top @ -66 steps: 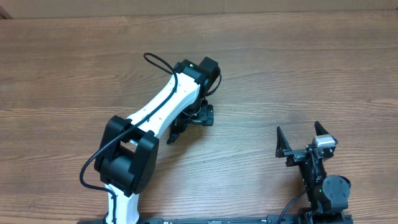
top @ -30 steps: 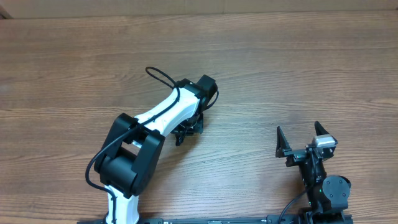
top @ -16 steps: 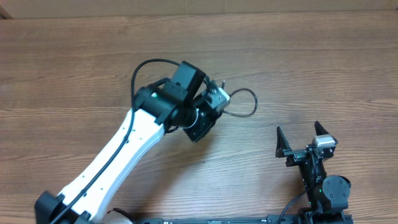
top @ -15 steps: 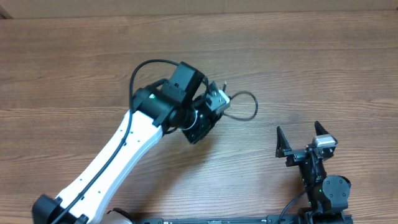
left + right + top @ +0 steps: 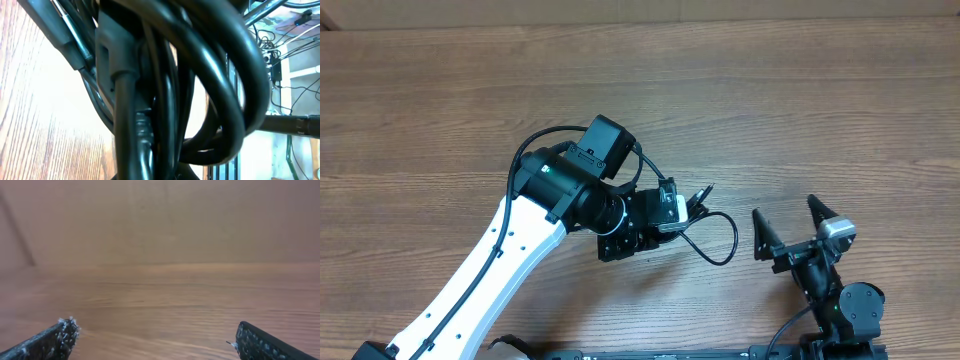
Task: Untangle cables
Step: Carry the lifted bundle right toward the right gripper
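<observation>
Two arms differ: the left reaches diagonally across, wrist bent, left gripper (image 5: pixel 692 203) clamped on the cables (image 5: pixel 225 70) looping just beside it; the right gripper (image 5: pixel 785 212) gapes wide, empty.

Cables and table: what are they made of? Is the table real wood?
The cables look like smooth black rubber or plastic, probably over wire: they bend into loops and show soft shiny streaks. The table looks like wood or a wood-look sheet: it is brown with long grain lines and a dull finish. The pictures cannot settle which.
</observation>
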Motion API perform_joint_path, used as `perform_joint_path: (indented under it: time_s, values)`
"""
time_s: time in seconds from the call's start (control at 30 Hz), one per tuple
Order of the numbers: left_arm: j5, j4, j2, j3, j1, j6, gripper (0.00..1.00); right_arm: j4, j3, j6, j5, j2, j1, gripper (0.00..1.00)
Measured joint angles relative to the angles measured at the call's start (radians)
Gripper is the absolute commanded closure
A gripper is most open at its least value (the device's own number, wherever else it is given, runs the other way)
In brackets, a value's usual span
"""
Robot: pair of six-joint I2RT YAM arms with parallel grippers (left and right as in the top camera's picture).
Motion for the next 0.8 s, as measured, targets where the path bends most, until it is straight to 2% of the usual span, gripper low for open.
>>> perform_joint_path:
  time_s: [0.13,0.2,0.3,0.47,0.6,0.7,0.8]
  values:
    - [0.014,0.092,0.000,0.000,0.003,-0.047,0.96,-0.127,0.035,0.020,-0.092,0.002,0.000,0.00]
    - [0.024,0.138,0.000,0.000,0.009,-0.093,0.96,-0.300,0.134,0.026,-0.126,0.008,0.000,0.00]
    - [0.048,0.163,0.000,0.000,0.009,-0.137,0.96,-0.436,0.314,0.017,-0.139,0.052,0.000,0.00]
    - [0.069,0.225,0.000,0.000,0.009,-0.229,0.96,-0.507,0.513,0.006,-0.197,0.177,0.000,0.00]
    - [0.170,0.362,0.000,0.001,0.011,-0.326,0.96,-0.481,0.542,0.005,-0.323,0.235,0.000,0.00]
    - [0.299,0.392,0.000,0.001,0.012,-0.308,0.96,-0.507,0.542,0.005,-0.414,0.236,0.000,0.00]
    - [0.369,0.381,0.000,0.001,0.012,-0.246,0.96,-0.533,0.542,0.005,-0.447,0.236,0.000,0.00]
